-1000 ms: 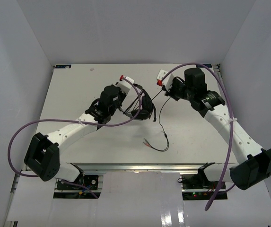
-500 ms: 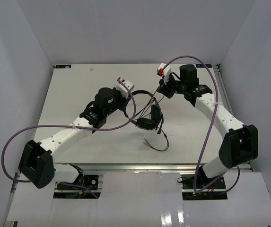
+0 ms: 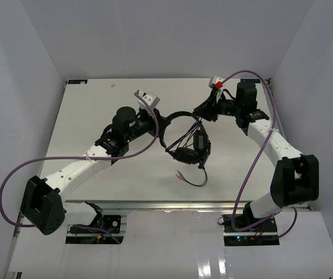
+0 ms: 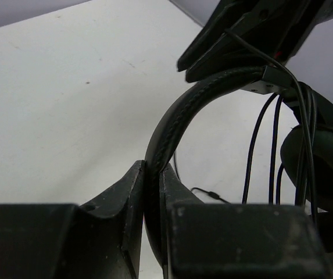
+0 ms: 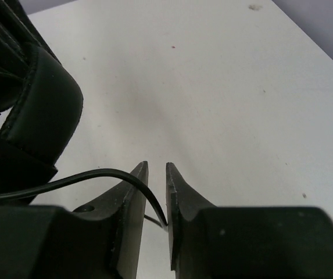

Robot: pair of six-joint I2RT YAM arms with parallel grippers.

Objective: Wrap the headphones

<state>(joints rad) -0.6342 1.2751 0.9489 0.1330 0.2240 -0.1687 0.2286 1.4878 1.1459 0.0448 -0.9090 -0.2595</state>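
The black headphones hang above the table (image 3: 85, 122), headband (image 3: 181, 114) on top and two earcups (image 3: 201, 141) below it. My left gripper (image 3: 161, 121) is shut on the headband (image 4: 172, 122) at its left end (image 4: 153, 168). Thin cord strands (image 4: 271, 139) drop from the band beside an earcup (image 4: 323, 168). My right gripper (image 3: 200, 110) sits at the band's right end. Its jaws (image 5: 157, 167) stand slightly apart, with the thin cord (image 5: 96, 174) running loosely through the gap. The cord's tail (image 3: 196, 177) with reddish plugs (image 3: 179, 172) lies on the table.
Thick purple robot cables (image 3: 137, 152) loop along both arms, one arching over the right arm (image 3: 265, 87). White walls close in the table on the left, back and right. The table's front edge (image 3: 172, 202) runs just past the plugs.
The left arm carried the headphones rightward and a little nearer. The right arm kept its gripper nearly in place, and its jaws parted slightly around the cord.
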